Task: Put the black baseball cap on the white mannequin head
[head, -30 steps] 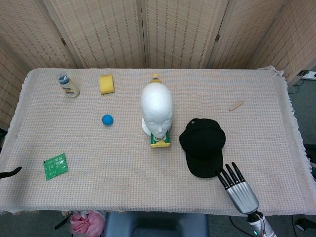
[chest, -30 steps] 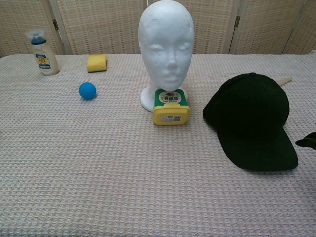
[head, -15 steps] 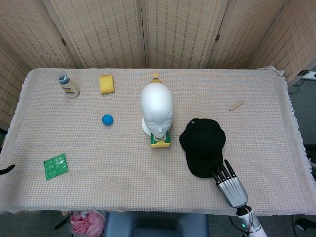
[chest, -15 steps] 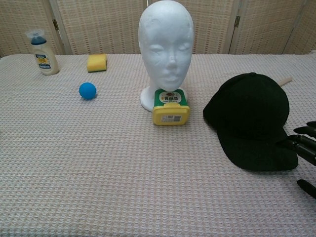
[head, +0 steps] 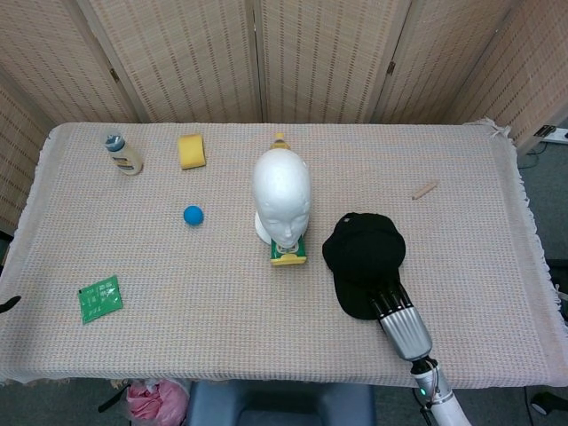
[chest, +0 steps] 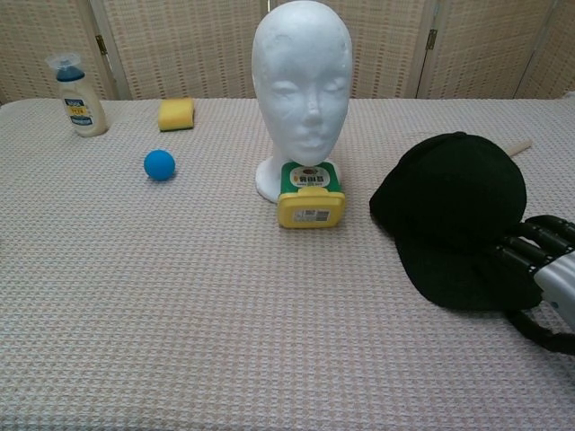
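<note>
Now right hand (head: 401, 321) fingers rest on black baseball cap (head: 364, 253) brim.

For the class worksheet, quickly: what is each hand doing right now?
Left hand: over the table, only a fingertip in view at the left edge.
Right hand: fingers over the brim of the black baseball cap; whether it grips cannot be told.

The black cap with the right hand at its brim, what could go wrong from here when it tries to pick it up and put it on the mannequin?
1. The right hand reaches only the brim of the black baseball cap; its fingers lie on top, so the flat brim may slip away.
2. The green and yellow container leans against the white mannequin head; a swinging cap could knock either.
</note>
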`<state>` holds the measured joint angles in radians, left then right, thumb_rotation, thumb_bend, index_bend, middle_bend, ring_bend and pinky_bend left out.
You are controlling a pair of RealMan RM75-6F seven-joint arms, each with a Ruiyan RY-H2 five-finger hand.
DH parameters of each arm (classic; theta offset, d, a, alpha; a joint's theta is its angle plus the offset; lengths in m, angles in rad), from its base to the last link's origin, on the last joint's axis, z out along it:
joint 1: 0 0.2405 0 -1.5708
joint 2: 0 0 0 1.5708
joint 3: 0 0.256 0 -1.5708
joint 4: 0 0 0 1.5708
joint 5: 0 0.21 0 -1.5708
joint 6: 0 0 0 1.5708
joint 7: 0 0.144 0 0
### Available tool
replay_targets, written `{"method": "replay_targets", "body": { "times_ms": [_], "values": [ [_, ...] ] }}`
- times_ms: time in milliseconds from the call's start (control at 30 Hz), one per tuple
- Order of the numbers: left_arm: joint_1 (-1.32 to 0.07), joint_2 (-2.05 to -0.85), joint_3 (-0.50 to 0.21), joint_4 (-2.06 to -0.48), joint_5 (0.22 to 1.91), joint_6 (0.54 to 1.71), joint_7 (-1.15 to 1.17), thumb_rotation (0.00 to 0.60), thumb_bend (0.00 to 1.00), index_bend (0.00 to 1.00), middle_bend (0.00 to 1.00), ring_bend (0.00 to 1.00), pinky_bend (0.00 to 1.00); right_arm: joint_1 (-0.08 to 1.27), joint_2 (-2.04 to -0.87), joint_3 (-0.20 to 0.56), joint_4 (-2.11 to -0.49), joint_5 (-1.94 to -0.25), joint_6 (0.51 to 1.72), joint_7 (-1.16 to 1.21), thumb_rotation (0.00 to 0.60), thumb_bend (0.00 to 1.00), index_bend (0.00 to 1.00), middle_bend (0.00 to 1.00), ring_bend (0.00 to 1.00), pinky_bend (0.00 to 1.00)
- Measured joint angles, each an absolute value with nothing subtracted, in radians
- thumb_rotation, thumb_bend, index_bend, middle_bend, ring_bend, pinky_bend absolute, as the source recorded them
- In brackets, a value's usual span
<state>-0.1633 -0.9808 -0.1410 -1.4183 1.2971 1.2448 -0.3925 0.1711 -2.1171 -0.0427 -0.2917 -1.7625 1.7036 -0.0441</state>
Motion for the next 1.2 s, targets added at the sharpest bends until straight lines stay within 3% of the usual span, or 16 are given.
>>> {"method": "replay_targets", "body": {
  "times_ms": [200,467,700,1033,1200],
  "values": [
    [-0.160,-0.977,-0.139,-1.413,1.302,1.248,-0.402,0.600,0.13,0.00,0.00,0.00,0.12,0.185,-2.147,-0.039,-0.258,-1.745,1.719,-0.028,0.600,0.27,0.36,0.37,0.28,0.29],
    [-0.152,-0.979,-0.138,-1.407,1.318,1.276,-0.406,0.600,0.13,0.00,0.00,0.00,0.12,0.221,-2.176,-0.026,-0.210,-1.721,1.741,-0.009,0.600,0.32,0.56,0.49,0.43,0.57],
    [-0.145,-0.980,-0.138,-1.394,1.318,1.284,-0.421,0.600,0.13,0.00,0.00,0.00,0.12,0.261,-2.191,-0.002,-0.174,-1.684,1.725,-0.010,0.600,0.35,0.64,0.55,0.53,0.68],
    [-0.136,-0.980,-0.137,-1.397,1.328,1.311,-0.414,0.600,0.13,0.00,0.00,0.00,0.12,0.331,-2.179,0.046,-0.158,-1.631,1.769,0.026,0.600,0.53,0.78,0.66,0.65,0.84],
    [-0.134,-0.983,-0.136,-1.403,1.335,1.322,-0.396,0.600,0.13,0.00,0.00,0.00,0.12,0.371,-2.155,0.097,-0.163,-1.585,1.832,0.056,0.600,0.60,0.80,0.67,0.67,0.87]
  ]
}}
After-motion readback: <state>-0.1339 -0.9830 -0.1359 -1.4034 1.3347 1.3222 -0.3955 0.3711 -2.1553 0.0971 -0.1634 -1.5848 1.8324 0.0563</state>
